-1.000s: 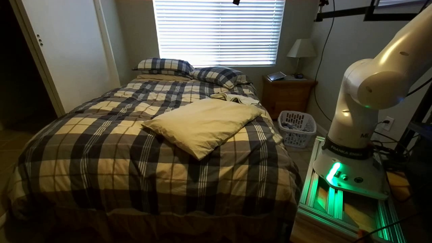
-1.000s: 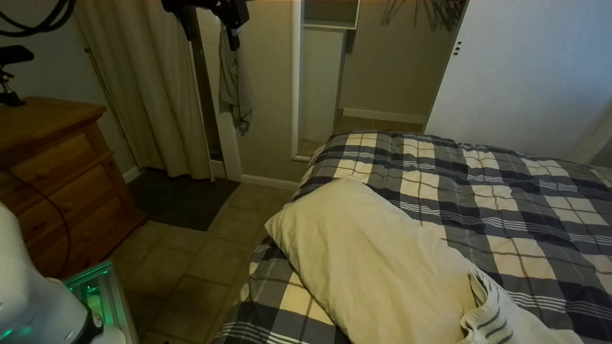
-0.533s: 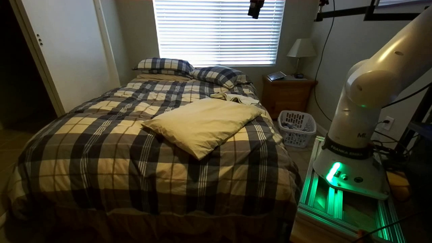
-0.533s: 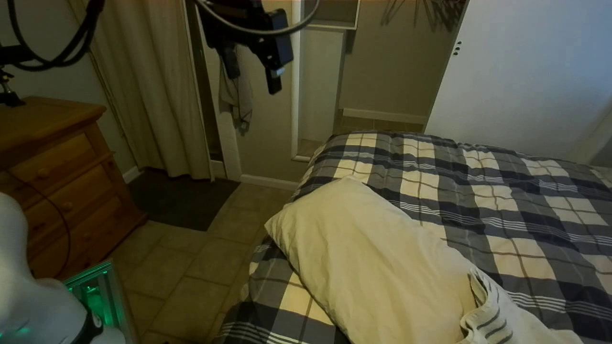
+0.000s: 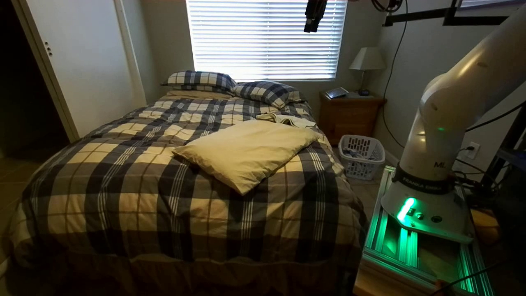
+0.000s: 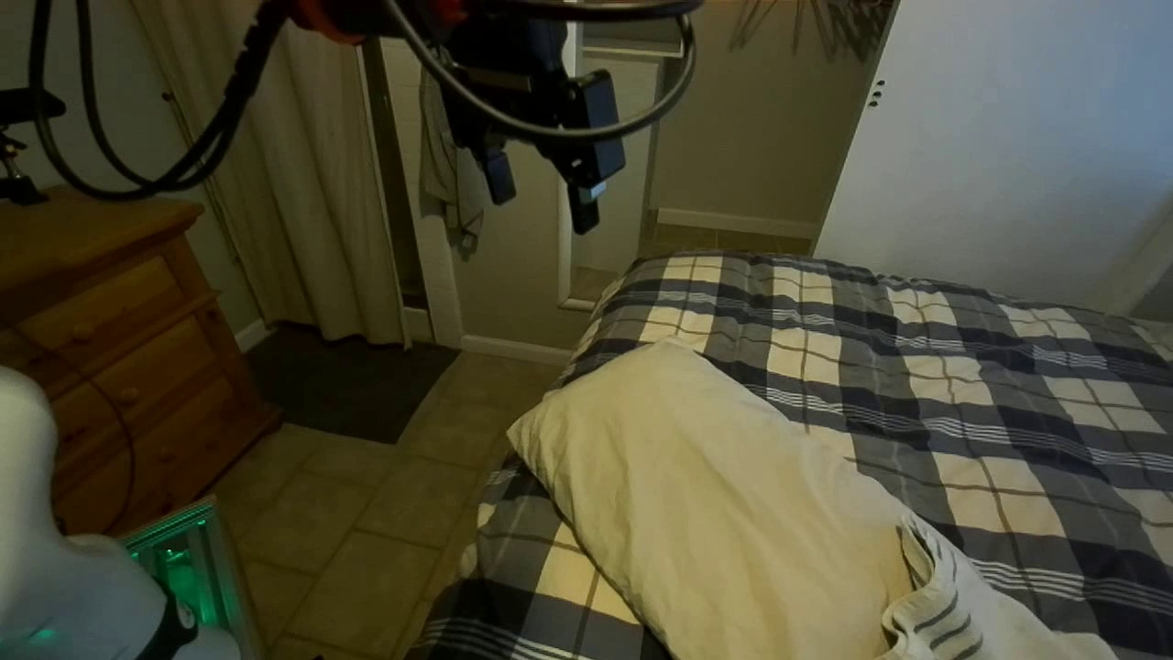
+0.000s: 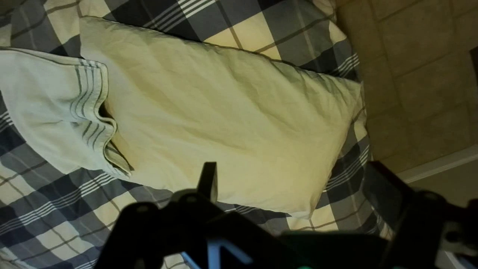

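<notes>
Fingers (image 7: 209, 183) stand wide apart, gripping nothing, at the bottom of the wrist view. Pillow (image 7: 231, 116): flat on the bed (image 7: 63, 205), mid-frame. Expected handling: light, soft, easily folded, not fragile. Suggested hold: pinch its lower-right corner.

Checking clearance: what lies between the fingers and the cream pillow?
Only air: in the wrist view, nothing shows between the fingers and the cream pillow; the cloth lies to one side.
</notes>
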### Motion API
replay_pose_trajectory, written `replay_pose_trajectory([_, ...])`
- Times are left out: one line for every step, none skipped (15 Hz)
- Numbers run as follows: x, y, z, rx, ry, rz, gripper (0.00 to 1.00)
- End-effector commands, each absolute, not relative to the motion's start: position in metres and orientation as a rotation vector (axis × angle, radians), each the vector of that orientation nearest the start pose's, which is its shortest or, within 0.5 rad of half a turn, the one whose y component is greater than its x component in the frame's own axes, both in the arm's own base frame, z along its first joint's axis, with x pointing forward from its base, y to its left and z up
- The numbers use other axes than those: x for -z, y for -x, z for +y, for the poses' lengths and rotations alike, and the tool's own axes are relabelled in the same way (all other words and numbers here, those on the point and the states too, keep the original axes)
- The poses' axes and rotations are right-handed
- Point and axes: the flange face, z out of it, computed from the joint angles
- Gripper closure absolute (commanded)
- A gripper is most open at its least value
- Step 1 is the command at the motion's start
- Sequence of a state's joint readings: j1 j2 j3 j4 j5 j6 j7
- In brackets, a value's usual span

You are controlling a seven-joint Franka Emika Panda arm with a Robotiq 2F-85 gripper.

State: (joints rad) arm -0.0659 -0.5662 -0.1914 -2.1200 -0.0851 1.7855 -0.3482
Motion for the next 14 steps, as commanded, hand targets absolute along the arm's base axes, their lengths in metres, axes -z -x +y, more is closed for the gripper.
replay_pose_trajectory([-0.644,-0.376,-0.128,0.349,3.164,-0.186,0.0])
replay_pose_trajectory([-0.644,-0.376,-0.128,0.349,3.164,-0.186,0.0])
replay_pose_trajectory([-0.644,-0.376,-0.128,0.349,3.164,-0.186,0.0])
replay_pose_trajectory([-0.645,-0.376,-0.128,0.349,3.164,-0.186,0.0])
replay_pose_trajectory([-0.645,-0.376,-0.128,0.349,3.164,-0.186,0.0])
replay_pose_trajectory([-0.642,-0.381,-0.144,0.371,3.201,-0.145,0.0])
replay_pose_trajectory([-0.636,-0.386,-0.164,0.349,3.223,-0.158,0.0])
replay_pose_trajectory([-0.63,-0.389,-0.18,0.327,3.254,-0.12,0.0])
replay_pose_trajectory([-0.621,-0.394,-0.196,0.306,3.269,-0.111,0.0])
replay_pose_trajectory([-0.612,-0.401,-0.213,0.303,3.291,-0.104,0.0])
replay_pose_trajectory([-0.604,-0.407,-0.227,0.308,3.298,-0.101,0.0])
replay_pose_trajectory([-0.596,-0.417,-0.24,0.343,3.306,-0.105,0.0])
replay_pose_trajectory([-0.588,-0.427,-0.251,0.377,3.307,-0.105,0.0])
replay_pose_trajectory([-0.581,-0.438,-0.26,0.417,3.308,-0.115,0.0])
